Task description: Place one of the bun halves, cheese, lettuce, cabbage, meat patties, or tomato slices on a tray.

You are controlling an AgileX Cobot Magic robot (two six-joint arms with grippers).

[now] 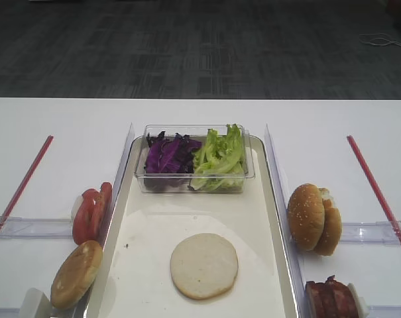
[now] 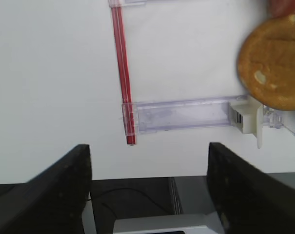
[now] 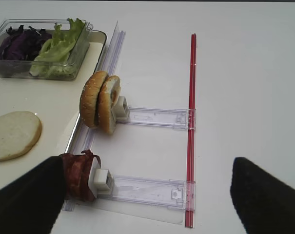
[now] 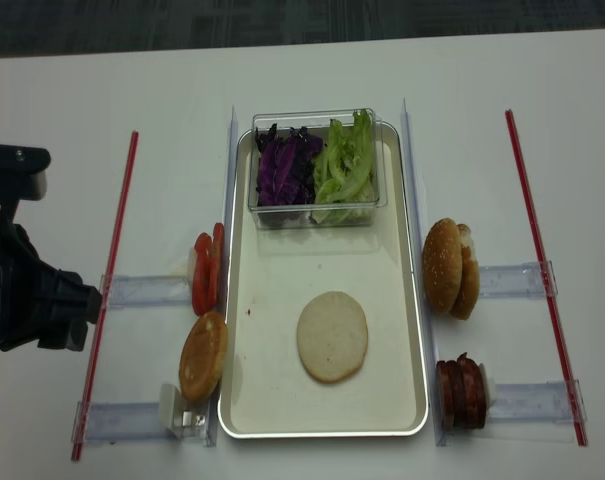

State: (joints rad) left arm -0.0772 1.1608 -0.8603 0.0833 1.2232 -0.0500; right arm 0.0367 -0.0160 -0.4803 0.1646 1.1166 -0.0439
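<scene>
One plain bun half [image 1: 204,265] lies cut face up on the cream tray [image 4: 232,300], free of both grippers. A second golden bun half [image 2: 274,61] stands in a rack left of the tray, in front of the tomato slices [image 1: 91,213]. Purple cabbage [image 1: 168,156] and lettuce [image 1: 220,159] fill a clear box at the tray's far end. Meat patties [image 3: 79,175] stand in a rack on the right. My left gripper [image 2: 149,190] hangs open and empty over the table's left side, left of the bun rack. My right gripper [image 3: 147,200] is open and empty, its left finger beside the patties. No cheese shows.
Sesame-seeded bun halves [image 3: 101,101] stand in a rack right of the tray. Clear plastic racks [image 3: 152,117] and red strips [image 3: 191,97] lie on both sides of the white table. My left arm [image 4: 32,300] sits dark at the far left.
</scene>
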